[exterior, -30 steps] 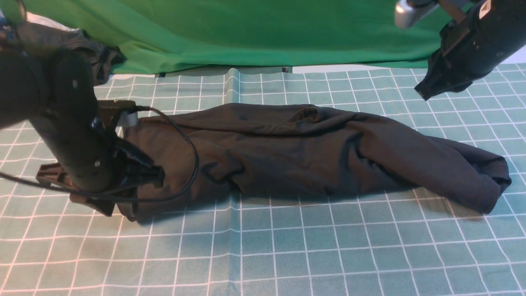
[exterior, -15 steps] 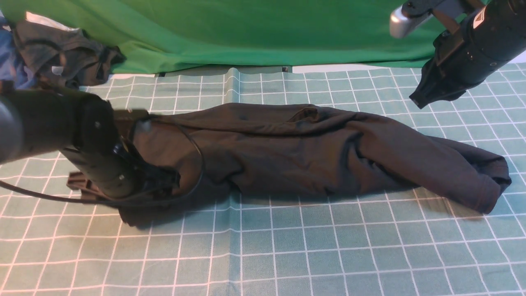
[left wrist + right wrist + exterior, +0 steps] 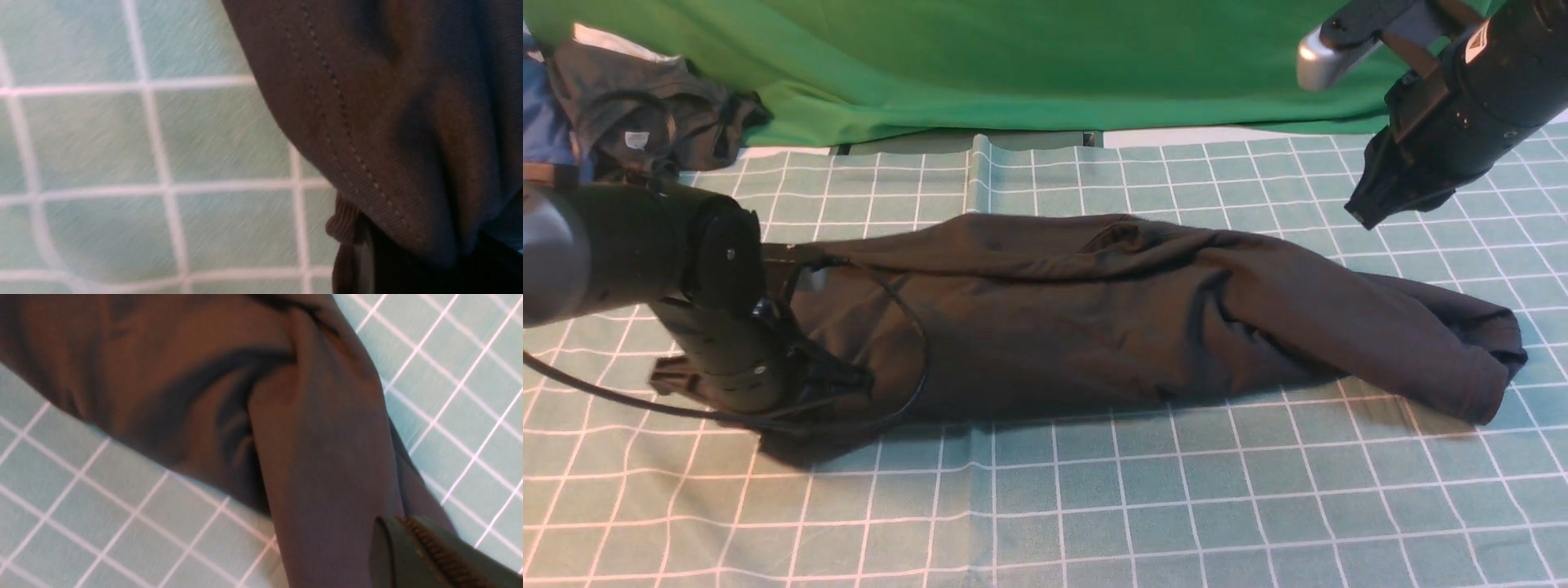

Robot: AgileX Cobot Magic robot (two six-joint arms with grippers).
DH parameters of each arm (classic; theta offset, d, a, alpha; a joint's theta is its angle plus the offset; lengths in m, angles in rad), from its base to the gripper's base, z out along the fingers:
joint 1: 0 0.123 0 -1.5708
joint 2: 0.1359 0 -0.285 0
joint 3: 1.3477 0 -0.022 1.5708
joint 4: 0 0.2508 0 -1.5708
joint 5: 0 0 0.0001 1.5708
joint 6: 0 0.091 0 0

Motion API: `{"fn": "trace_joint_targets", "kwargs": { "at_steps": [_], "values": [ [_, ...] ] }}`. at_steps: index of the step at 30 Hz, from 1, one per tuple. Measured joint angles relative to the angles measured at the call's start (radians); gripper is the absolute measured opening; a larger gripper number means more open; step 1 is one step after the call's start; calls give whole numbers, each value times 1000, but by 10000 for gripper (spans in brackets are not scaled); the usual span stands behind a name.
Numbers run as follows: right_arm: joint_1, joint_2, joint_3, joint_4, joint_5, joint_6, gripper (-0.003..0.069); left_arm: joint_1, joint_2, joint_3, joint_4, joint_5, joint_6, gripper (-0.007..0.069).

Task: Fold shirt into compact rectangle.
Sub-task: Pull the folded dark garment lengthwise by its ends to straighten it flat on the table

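Black cotton shirt (image 3: 1111,310) lies bunched lengthwise on the gridded tabletop (image 3: 1094,506). The left hand (image 3: 849,380) is at its left end. The right hand (image 3: 1368,208) is raised above its right end, jaws pressed together, empty.
Left wrist: the shirt (image 3: 388,102) drapes over the hand; cannot tell its grip.
Right wrist: the right hand (image 3: 429,555) hangs clear above the shirt (image 3: 318,457).

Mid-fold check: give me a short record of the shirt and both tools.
shirt: black, bunched in a long band across the checked mat, not yet a rectangle
left tool: low at the shirt's left end, jaws hidden, grip unclear
right tool: shut, empty, raised clear of the shirt
far left: grey garment by green cloth
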Motion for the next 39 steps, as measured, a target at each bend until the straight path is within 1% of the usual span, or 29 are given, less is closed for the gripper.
{"fn": "trace_joint_targets", "kwargs": {
  "at_steps": [3, 6, 10, 15, 17, 19, 20, 24, 25, 26, 28, 30, 37, 39],
  "values": [
    [0, 0, 0, 0, 35, 0, 22, 0, -60, 2, 72, 79, 5, 105],
    [0, 0, 0, 0, 78, 2, 22, 0, -110, 2, 148, 117, 13, 105],
    [0, -1, 15, 0, 152, 8, 22, 0, -125, 3, 235, 131, 13, 105],
    [-3, -1, 61, 0, 172, 58, 27, 0, -119, 9, 276, 108, 13, 105],
    [-24, -1, 113, 4, 162, 85, 74, 9, -111, 12, 299, 85, 4, 105],
    [-50, -1, 153, 4, 145, 110, 144, 31, -106, 14, 298, 66, -7, 105],
    [-77, -1, 189, 4, 118, 130, 208, 51, -104, 14, 290, 53, -9, 105],
    [-133, 1, 275, 23, 43, 156, 421, 119, -102, 14, 232, 11, -9, 105],
    [-136, 1, 279, 29, 36, 154, 429, 123, -102, 14, 228, 9, -9, 105],
    [-140, 7, 297, 54, 21, 143, 475, 140, -102, 14, 204, -7, -3, 105],
    [-140, 23, 305, 90, 13, 131, 505, 152, -102, 14, 178, -23, 6, 105],
    [-139, 45, 311, 123, 5, 129, 513, 157, -102, 14, 166, -37, 18, 105],
    [-139, 137, 313, 165, 26, 124, 517, 159, -102, 14, 125, -45, 59, 105],
    [-139, 152, 313, 166, 30, 109, 507, 159, -102, 14, 120, -45, 66, 105]
  ]
}}
